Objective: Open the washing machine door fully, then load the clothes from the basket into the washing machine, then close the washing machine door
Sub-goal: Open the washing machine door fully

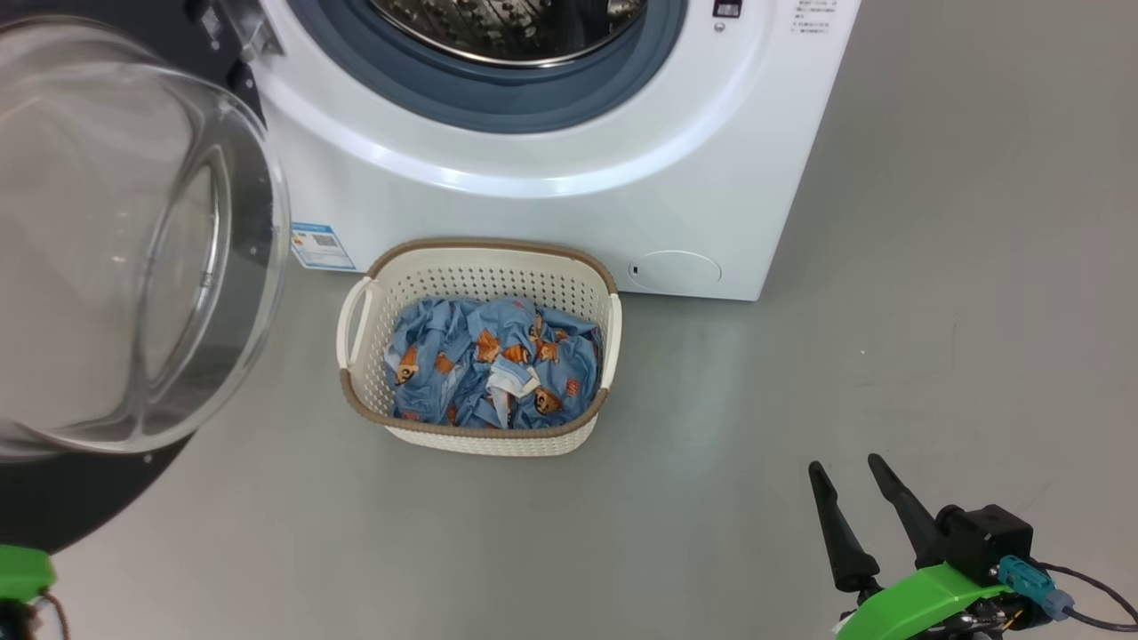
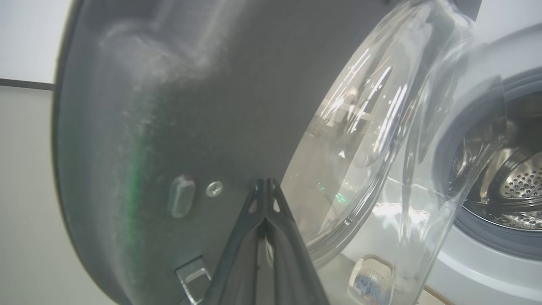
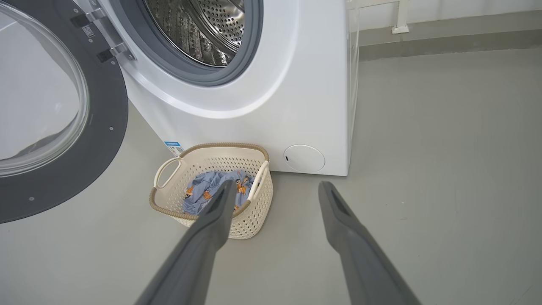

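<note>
The white washing machine (image 1: 569, 213) stands at the top, its steel drum (image 3: 199, 29) exposed. Its door (image 1: 116, 258), black-rimmed with a bulging glass bowl, hangs swung out to the left. The cream basket (image 1: 476, 267) sits on the floor just in front of the machine, holding the light blue bear-print clothes (image 1: 493, 360). My left gripper (image 2: 265, 183) is shut, its tips close against the door's dark inner rim (image 2: 169, 106) beside the glass. My right gripper (image 1: 845, 471) is open and empty at the lower right, well clear of the basket (image 3: 250, 220).
Grey floor (image 1: 889, 356) spreads wide to the right of the machine and in front of the basket. A blue label sticker (image 1: 320, 245) sits low on the machine's front. A wall base runs behind the machine (image 3: 444, 38).
</note>
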Tool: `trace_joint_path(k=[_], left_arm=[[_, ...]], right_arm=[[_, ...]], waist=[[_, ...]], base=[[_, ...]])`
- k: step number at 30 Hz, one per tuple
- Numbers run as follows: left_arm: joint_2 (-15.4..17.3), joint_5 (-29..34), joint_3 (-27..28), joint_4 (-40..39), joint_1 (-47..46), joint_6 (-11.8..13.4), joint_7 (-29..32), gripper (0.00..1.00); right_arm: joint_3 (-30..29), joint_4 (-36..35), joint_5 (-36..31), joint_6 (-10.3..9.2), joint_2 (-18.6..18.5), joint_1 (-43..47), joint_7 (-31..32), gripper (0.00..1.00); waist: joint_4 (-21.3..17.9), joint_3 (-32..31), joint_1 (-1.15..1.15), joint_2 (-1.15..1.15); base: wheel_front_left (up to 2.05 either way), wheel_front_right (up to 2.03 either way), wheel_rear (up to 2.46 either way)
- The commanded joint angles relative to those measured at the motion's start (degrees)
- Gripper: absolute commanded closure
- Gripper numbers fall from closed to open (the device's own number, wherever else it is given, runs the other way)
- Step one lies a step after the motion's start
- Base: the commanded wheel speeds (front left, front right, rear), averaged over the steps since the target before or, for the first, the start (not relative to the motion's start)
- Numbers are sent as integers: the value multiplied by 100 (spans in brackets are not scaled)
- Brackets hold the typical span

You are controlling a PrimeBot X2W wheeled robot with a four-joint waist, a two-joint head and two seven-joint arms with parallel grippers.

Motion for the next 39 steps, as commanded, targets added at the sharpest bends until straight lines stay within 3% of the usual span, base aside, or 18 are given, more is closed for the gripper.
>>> trace_joint_path(k=[1,26,33,39], left_arm=[[347,40,337,-56,-242,-2,-61,100],[368,752,1133,401,-603,-541,-62,100],[149,1084,1101,102,-478,-836,-62,100],[-248,1450,771,-345,-309,-990,-62,100]], right_arm=[[131,-124,8,35,-39,-179,-68,0],[66,-140,16,35,-45,-170,-68,0],[21,-162,34,35,-25,-135,-68,0],[20,-191,29,35,0,-100,-68,0]], waist=[[-32,44,0,0],[-167,-6,0,0],[-155,-95,0,0],[-154,-163,0,0]], base=[[0,0,0],[0,0,0],[0,0,0],[0,0,0]])
